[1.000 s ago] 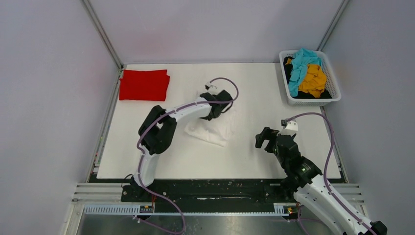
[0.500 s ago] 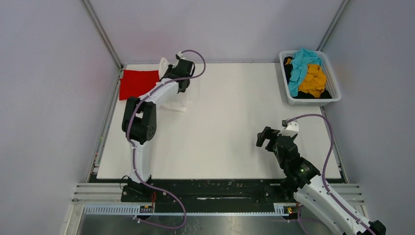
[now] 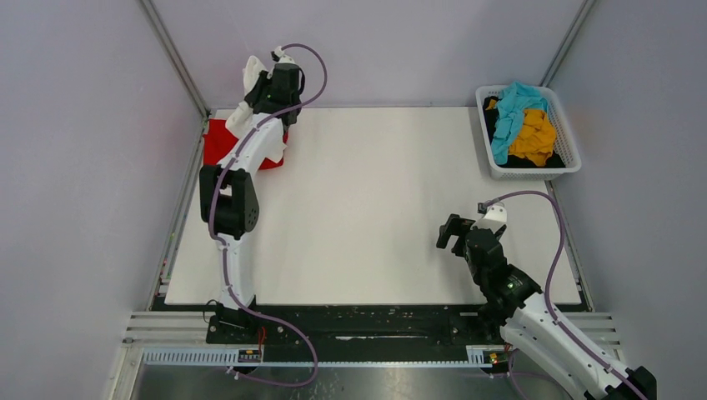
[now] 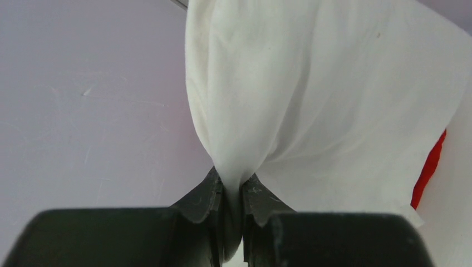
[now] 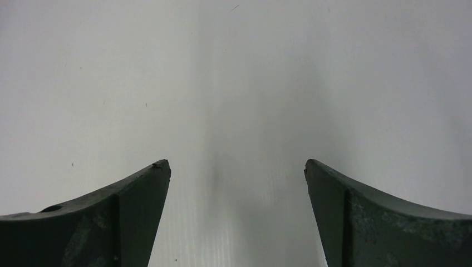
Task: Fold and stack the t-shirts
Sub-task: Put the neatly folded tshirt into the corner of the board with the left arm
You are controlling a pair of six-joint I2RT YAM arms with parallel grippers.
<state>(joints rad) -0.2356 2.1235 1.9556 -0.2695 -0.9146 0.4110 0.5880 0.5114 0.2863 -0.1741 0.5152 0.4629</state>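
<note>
Two pincers appear. The left pincer (image 4: pixel 232 186) is closed almost completely, and its jaws pinch a gathered neck of the white t-shirt (image 4: pixel 311 111). From that neck the cloth fans out ahead of the jaws and hangs in loose, bunched folds, raised off the surface (image 3: pixel 375 217). Directly beneath this pincer and its load lies the red t-shirt (image 3: pixel 218 143), folded flat; its edge shows as a red strip past the lower right of the white cloth in the wrist view.

The right pincer (image 5: pixel 236 162), well apart from the left one, stands spread wide with nothing between its fingers and only bare surface below it. Farther out, beyond and to the right of the right pincer, a white lattice basket (image 3: pixel 569 154) holds the teal t-shirt (image 3: pixel 510 112), the mustard-yellow t-shirt (image 3: pixel 534 137) and the black t-shirt (image 3: pixel 521 162), all heaped unfolded.

Handling, as a judgement: the white shirt looks light, limp and without stiffness, so a single pinch lets it droop and its layers slide apart. It is not fragile, but thin cotton may creep out of a narrow grip. A hold through every layer near a folded edge or corner, preferably at two spread points, should keep it flat as it is lowered onto the red shirt.
</note>
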